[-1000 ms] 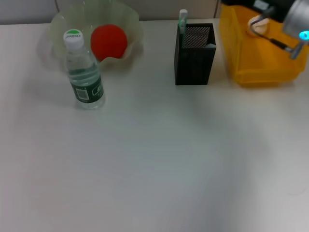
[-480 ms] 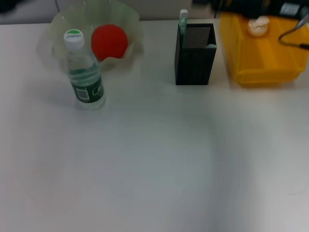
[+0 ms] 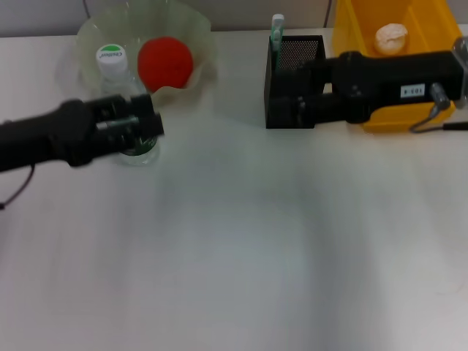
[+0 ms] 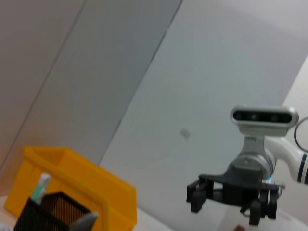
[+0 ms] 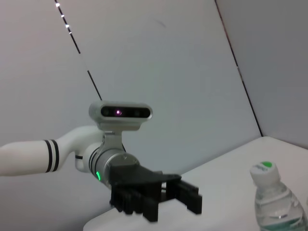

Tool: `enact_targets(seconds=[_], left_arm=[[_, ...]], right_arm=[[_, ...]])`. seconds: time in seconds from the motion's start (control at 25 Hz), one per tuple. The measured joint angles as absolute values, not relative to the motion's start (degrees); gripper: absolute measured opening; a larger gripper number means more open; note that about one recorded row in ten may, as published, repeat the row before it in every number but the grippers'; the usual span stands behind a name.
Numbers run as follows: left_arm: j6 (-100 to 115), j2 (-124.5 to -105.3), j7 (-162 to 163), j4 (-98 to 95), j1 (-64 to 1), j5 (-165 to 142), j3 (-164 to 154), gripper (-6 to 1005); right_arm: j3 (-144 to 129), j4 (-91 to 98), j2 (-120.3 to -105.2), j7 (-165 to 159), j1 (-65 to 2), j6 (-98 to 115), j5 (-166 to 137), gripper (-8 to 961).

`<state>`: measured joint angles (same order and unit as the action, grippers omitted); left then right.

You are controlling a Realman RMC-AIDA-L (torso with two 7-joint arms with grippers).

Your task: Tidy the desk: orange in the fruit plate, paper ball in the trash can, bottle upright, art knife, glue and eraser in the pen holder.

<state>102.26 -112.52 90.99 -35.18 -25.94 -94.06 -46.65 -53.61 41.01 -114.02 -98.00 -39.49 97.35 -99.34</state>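
Orange sits in the plate, paper ball in the bin, bottle upright, tools in the holder; the task looks finished. Both arms reach level across the desk, left gripper and right gripper with fingers apart

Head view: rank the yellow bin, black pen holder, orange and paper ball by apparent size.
1. Yellow bin, though an arm partly covers it.
2. Black pen holder, also partly covered.
3. Orange.
4. Paper ball.
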Motion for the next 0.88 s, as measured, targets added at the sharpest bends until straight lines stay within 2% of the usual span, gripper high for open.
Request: enact_targets(seconds=[0.32,0.6,0.88], left_arm=[[102.78,-113.01,89.63,-36.42,-26.58,-98.99,-47.29,604],[103.89,-111.98,89.96,-37.06,-29.14,-103.06,-47.85,604],[104.70,-111.22,89.61,-37.09,-29.26,-103.42,-47.50,604]], right_arm=[[-53.63,41.35,-114.63,-98.03,-36.43,99.25,-99.54,690],[-53.13,43.69,-116.46,-97.83,-34.69,101.24,-99.58,689],[-53.40,43.83,-117.34,-97.83,-34.32,99.54,-99.59,689]])
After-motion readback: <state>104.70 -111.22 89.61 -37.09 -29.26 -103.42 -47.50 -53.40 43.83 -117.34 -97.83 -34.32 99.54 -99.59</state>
